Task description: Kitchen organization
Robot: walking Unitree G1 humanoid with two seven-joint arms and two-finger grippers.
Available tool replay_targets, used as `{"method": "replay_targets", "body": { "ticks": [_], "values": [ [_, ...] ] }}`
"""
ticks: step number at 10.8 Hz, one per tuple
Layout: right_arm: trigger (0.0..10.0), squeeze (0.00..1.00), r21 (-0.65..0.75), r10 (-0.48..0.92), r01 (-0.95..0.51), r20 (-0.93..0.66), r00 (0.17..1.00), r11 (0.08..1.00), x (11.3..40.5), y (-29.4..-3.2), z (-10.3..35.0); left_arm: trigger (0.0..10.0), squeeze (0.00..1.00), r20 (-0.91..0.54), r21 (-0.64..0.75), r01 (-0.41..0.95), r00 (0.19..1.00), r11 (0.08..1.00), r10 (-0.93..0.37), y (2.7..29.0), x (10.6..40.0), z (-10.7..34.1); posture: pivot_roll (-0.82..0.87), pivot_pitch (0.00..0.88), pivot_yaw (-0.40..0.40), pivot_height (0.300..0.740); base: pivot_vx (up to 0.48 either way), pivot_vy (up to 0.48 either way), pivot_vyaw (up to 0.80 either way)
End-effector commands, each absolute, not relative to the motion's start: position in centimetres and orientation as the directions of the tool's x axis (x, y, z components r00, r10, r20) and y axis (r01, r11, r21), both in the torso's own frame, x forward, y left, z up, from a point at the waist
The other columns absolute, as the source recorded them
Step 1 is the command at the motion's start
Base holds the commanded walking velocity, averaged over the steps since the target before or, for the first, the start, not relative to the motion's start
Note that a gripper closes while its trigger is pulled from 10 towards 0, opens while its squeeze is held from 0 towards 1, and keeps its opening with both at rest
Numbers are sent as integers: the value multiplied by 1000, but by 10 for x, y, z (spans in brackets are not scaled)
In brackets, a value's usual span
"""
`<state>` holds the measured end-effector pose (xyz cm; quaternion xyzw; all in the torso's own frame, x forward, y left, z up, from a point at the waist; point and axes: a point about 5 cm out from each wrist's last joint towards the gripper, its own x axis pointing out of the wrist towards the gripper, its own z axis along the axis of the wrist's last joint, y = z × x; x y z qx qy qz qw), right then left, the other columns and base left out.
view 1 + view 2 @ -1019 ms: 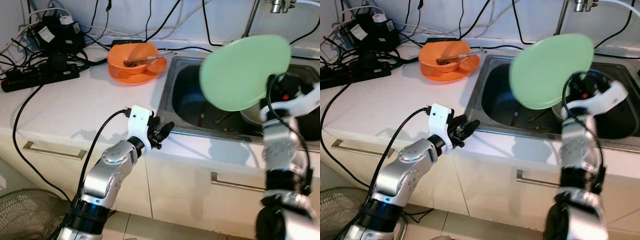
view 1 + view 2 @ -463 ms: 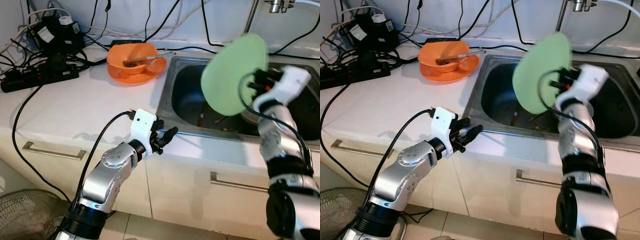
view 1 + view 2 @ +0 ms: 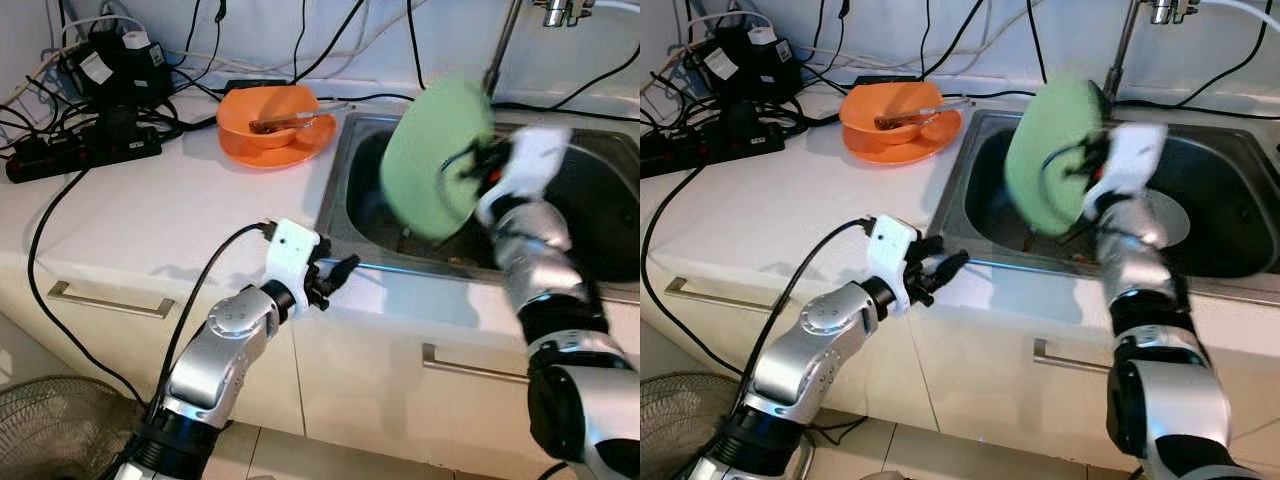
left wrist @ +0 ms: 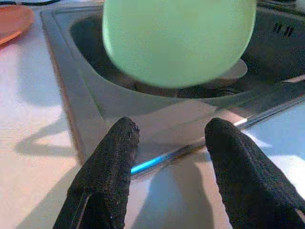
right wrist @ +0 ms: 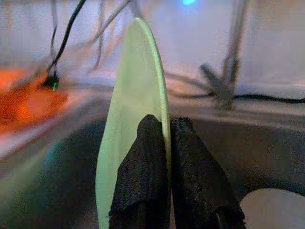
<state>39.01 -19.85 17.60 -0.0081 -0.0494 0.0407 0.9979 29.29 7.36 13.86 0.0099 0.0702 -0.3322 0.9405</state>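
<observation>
Above the steel sink, the right end effector pinches a smooth round green plate; the left end effector is spread.

Counter was white | cabinet drawers had metal handles | floor was tiled | wall was pale | fan stood low.

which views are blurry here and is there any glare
Left and right eye views: the green plate and right gripper are smeared by motion, the counter sharp. Right wrist view: soft throughout, the orange dishes a blur. Left wrist view: the plate is soft, and a bright blue-white glint runs along the sink rim.
</observation>
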Motion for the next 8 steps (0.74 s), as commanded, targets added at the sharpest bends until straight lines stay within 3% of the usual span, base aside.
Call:
{"method": "replay_targets", "body": {
  "ticks": [1,8],
  "values": [
    [10000,0,-64,113,-106,120,986,992,395,-188,186,10000,0,-148,-14,631,766,776,-625,74,293,137,99,0,23,740,0,0,0],
    [10000,0,-111,173,-168,38,984,980,393,-167,163,10000,0,-167,4,642,756,767,-633,74,289,132,117,0,19,740,0,0,0]
  ]
}}
